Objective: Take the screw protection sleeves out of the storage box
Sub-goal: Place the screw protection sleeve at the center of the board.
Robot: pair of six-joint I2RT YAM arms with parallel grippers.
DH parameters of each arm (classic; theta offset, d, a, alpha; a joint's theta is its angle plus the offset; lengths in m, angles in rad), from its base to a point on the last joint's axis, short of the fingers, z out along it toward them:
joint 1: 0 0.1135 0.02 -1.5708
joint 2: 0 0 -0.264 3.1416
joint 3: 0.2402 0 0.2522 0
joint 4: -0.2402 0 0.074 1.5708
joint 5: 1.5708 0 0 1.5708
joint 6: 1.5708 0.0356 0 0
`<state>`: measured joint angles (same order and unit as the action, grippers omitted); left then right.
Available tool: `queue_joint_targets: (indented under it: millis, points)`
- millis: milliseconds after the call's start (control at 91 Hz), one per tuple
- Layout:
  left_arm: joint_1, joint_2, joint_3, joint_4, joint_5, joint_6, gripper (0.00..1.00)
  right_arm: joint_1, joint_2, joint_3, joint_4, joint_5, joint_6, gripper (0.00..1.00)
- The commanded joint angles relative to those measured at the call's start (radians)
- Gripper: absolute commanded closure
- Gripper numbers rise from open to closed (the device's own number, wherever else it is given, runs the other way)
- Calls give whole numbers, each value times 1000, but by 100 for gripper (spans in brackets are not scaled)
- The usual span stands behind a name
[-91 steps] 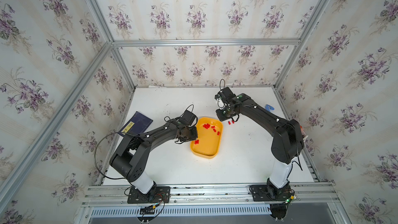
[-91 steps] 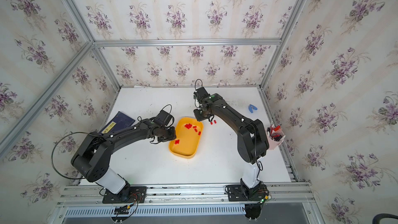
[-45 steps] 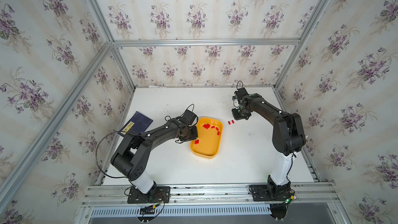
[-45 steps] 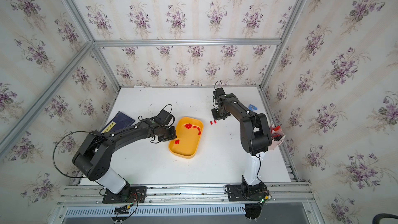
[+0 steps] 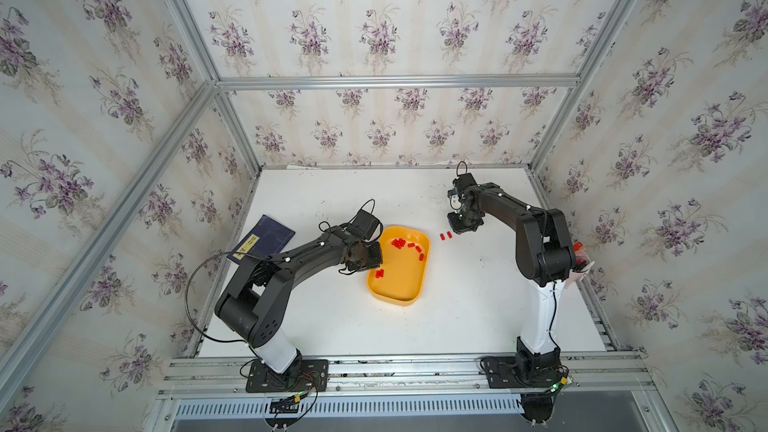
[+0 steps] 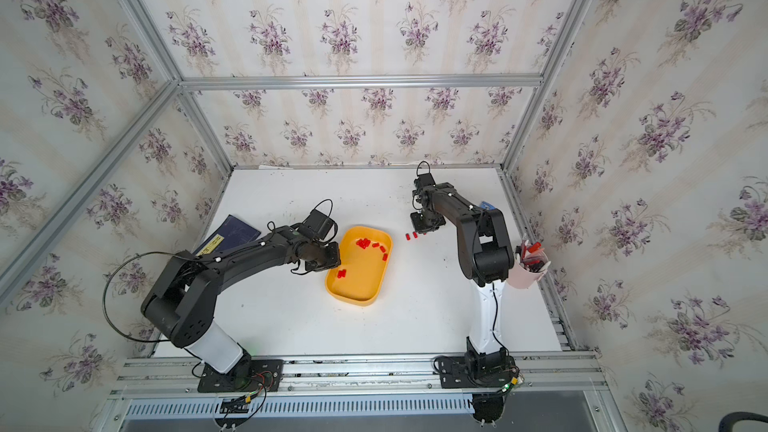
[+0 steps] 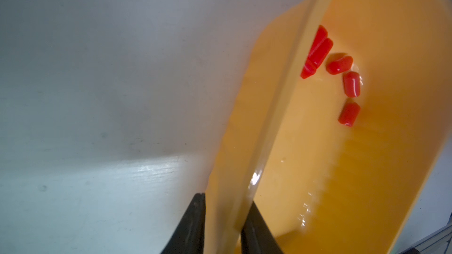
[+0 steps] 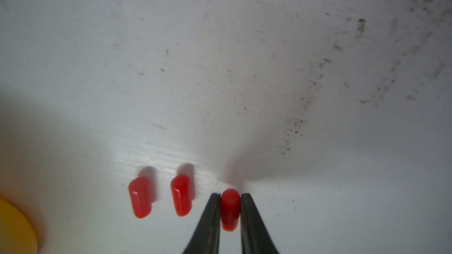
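Right now you are at the set-down end of one transfer. Your right gripper (image 8: 230,195) is pinched on a single red sleeve (image 8: 230,212), low over the white table (image 8: 244,69) and just beside two sleeves (image 8: 182,197) that lie side by side outside the box. Whether the held one touches the surface, I cannot tell. Your left gripper (image 7: 226,199) is clamped on the rim of the storage box (image 7: 269,128), one jaw outside the wall and one inside, steadying it.

The box sits mid-table in both top views. Most of the screw protection sleeves (image 5: 402,243) lie in it: a cluster at the far end, a few along the wall nearer your right arm, and a pair near the left gripper.

Next, I judge, you part the jaws gently and lift straight up, since the nearer laid sleeve is close enough to be nudged. Then you go back to the box, where the clustered sleeves touch each other and call for a narrow, precise approach.

The dark blue booklet (image 5: 262,238), the pink cup (image 6: 523,278) of red-capped pens (image 6: 532,249) and a small blue thing (image 6: 486,204) all lie well apart from that path.
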<state>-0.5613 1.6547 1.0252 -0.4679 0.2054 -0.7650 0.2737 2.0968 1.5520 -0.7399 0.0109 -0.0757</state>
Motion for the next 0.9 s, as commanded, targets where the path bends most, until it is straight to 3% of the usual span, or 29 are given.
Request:
queue_joint_targets:
  millis: [0, 407, 890]
  points:
    - [1, 5, 8, -14, -11, 15, 70, -2, 14, 9, 16, 0, -11, 80]
    - [1, 11, 9, -12, -11, 19, 70, -5, 38, 7, 26, -8, -15, 76]
    - [1, 14, 0, 2, -5, 12, 70, -10, -64, 10, 13, 5, 8, 62]
